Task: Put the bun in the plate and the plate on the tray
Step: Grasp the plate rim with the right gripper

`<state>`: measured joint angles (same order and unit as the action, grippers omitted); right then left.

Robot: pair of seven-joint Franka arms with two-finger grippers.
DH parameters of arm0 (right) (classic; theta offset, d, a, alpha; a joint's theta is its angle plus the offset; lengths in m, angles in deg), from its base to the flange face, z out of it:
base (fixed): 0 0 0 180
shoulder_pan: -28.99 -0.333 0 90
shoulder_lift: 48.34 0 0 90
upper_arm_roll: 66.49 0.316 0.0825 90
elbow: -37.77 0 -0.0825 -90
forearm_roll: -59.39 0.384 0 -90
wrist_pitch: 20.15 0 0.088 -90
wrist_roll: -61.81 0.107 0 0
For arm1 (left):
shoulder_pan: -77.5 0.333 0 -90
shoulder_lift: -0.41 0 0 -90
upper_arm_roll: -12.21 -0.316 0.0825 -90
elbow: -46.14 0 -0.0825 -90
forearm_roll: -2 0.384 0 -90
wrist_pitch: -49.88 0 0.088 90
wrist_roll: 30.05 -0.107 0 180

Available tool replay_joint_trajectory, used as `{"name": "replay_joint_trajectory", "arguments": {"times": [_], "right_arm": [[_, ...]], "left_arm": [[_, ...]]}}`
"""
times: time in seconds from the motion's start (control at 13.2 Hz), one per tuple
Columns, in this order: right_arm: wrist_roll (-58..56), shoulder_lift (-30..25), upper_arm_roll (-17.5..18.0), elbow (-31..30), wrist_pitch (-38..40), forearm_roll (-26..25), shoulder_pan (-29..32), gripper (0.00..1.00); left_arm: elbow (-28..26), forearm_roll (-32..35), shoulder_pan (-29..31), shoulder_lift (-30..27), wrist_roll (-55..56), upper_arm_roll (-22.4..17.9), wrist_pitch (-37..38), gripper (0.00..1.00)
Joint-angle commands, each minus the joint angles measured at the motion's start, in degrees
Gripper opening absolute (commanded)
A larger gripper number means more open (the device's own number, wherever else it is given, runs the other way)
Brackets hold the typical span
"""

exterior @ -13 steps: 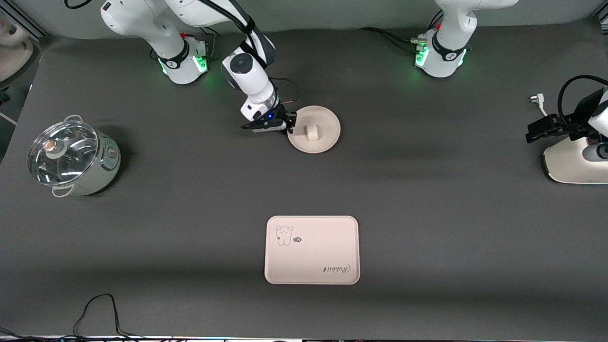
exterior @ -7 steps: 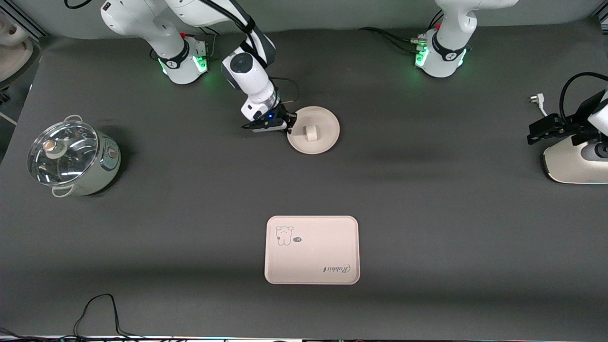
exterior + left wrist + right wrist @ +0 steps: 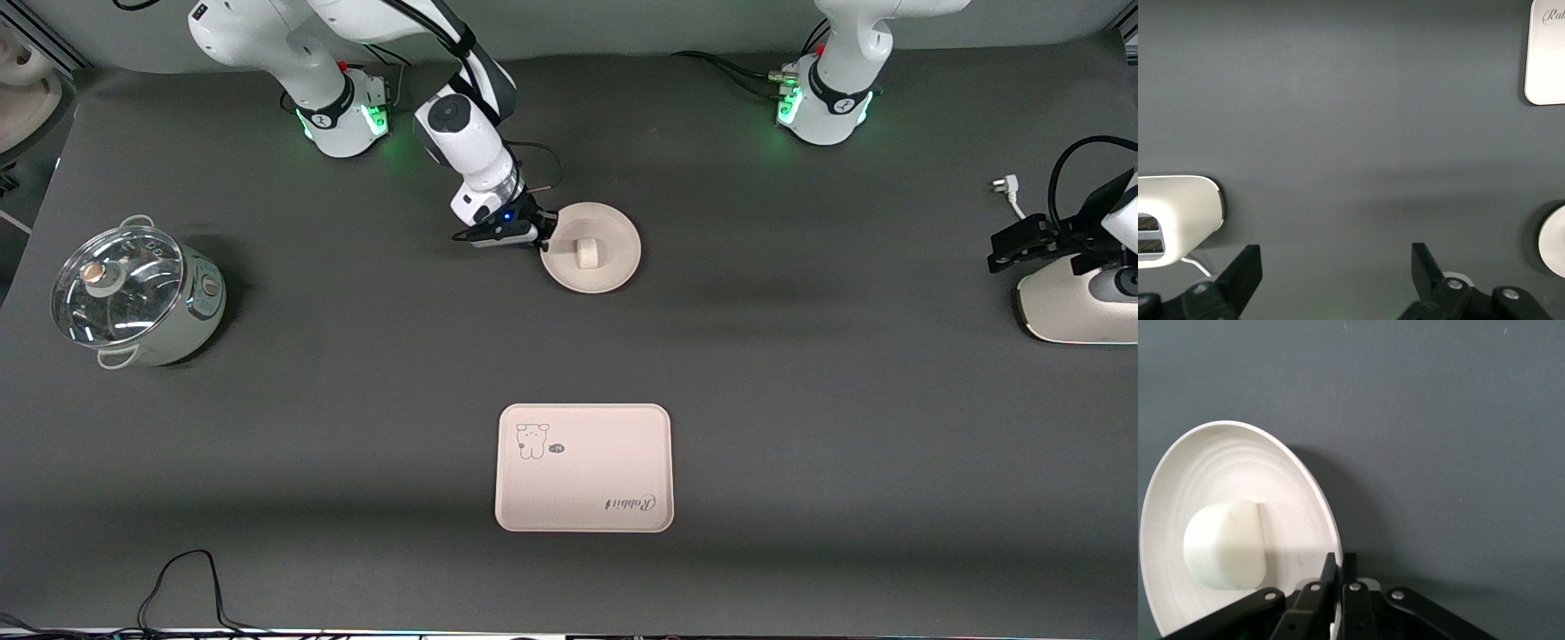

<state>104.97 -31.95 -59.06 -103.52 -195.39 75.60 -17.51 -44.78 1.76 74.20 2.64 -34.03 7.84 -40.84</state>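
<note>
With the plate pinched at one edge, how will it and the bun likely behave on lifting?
The right end effector is shut on the plate at its rim only, so it may sag or tilt. The plate looks rigid. The bun lies loose inside and could roll or slide if the plate tips.

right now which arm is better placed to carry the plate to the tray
Right. The right gripper has its fingers shut on the rim of the plate, with the bun in it. The left gripper waits open at its own end of the table, away from plate and tray.
</note>
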Motion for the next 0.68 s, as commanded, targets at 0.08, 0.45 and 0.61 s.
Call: {"name": "replay_joint_trajectory", "arguments": {"times": [0.08, 0.45, 0.61], "right_arm": [[-1.49, -12.06, -0.22, -0.57, 9.72, 1.45, 2.02, 0.00], [-2.02, -15.43, -0.40, 3.46, 15.53, 1.54, 4.21, 0.00], [-6.91, -12.46, -0.49, 6.18, 15.53, 1.62, 7.10, 0.00]], "left_arm": [[-0.14, -0.46, 0.05, 0.05, -0.25, 0.06, -0.51, 1.00], [-0.05, -0.46, -0.13, 0.14, -0.42, 0.06, 0.37, 1.00], [0.04, -0.46, -0.22, 0.14, -0.42, 0.15, 0.37, 1.00]]}}
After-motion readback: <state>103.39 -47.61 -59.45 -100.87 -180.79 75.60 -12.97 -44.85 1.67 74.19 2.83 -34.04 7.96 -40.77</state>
